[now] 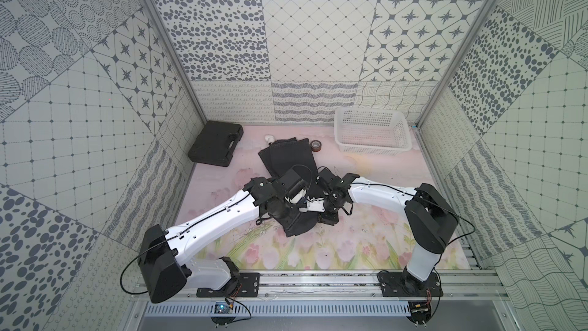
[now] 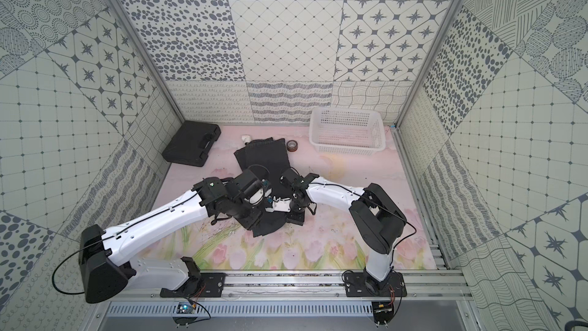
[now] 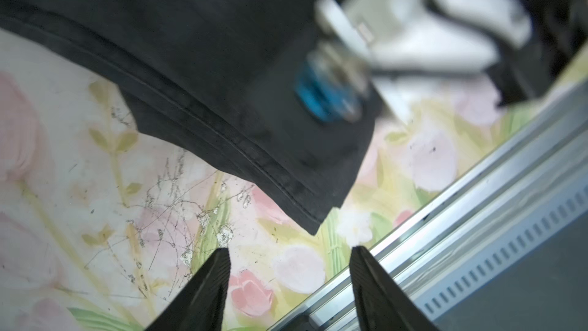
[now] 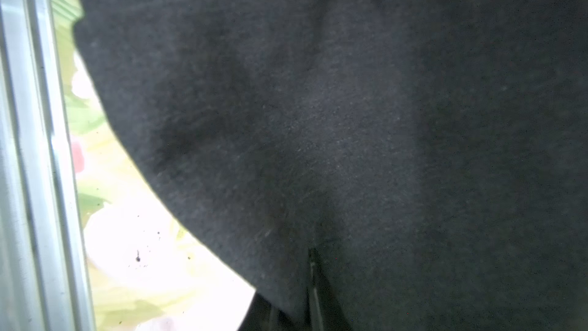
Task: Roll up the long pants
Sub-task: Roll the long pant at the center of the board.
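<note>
long pants (image 1: 288, 157), long axis front to back, right claw (image 4: 313, 259) pinching them

left gripper (image 3: 289, 249): jaws apart | right gripper (image 4: 313, 256): jaws pinched together

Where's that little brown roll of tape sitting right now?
In both top views the tape roll sits at the back of the table, between the far end of the pants and the white basket.
</note>
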Controlling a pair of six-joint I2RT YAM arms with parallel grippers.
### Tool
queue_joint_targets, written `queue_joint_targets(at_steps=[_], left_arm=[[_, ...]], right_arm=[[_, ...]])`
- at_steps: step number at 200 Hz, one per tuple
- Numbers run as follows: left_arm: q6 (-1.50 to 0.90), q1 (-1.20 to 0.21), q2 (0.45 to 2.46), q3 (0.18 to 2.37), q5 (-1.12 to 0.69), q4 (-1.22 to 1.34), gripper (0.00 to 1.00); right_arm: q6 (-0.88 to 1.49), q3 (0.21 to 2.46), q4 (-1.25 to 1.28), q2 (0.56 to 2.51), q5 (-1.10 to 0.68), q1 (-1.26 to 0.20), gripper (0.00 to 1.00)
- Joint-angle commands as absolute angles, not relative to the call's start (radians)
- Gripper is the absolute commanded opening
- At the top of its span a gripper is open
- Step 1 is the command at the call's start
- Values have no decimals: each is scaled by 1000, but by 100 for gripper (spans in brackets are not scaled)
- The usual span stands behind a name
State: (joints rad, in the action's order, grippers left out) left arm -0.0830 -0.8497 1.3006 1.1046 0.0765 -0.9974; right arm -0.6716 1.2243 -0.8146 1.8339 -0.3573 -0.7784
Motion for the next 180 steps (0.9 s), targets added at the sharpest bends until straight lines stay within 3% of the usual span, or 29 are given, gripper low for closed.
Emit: queue_joint_targets(at_steps=[1,44,72,114,133,152,163,174,180], left_arm=[[159,-961,1218,976,67,-838,61],[252,-1105,1295,936,89,-693,73],[308,-1104,1433,948,257,-640,78],[361,-1051,1498,937,228,-514,78],[373,-1013,1547,928,268,-455,63],[349,-962,1568,948,224,-405,32],[331,-938,1572,961,174,-413,1],[321,-930,1577,976,156,-440,0],[306,-928,1581,989,148,-474,0]], right_arm=[[-716,1303,-1069,1939,-513,-713,0],[-740,1435,-1136,2039,-551,-676,2],[-753,1461,-1161,2050,-545,-681,2],[-765,1444,-1163,2024,-551,-683,3],[-772,1439,-1163,2000,-563,-682,5],[-769,1437,-1163,1981,-569,-679,8],[-762,1441,-1161,1970,-578,-667,10],[-746,1451,-1155,1956,-593,-640,13],[-727,1457,-1145,1946,-597,-625,21]])
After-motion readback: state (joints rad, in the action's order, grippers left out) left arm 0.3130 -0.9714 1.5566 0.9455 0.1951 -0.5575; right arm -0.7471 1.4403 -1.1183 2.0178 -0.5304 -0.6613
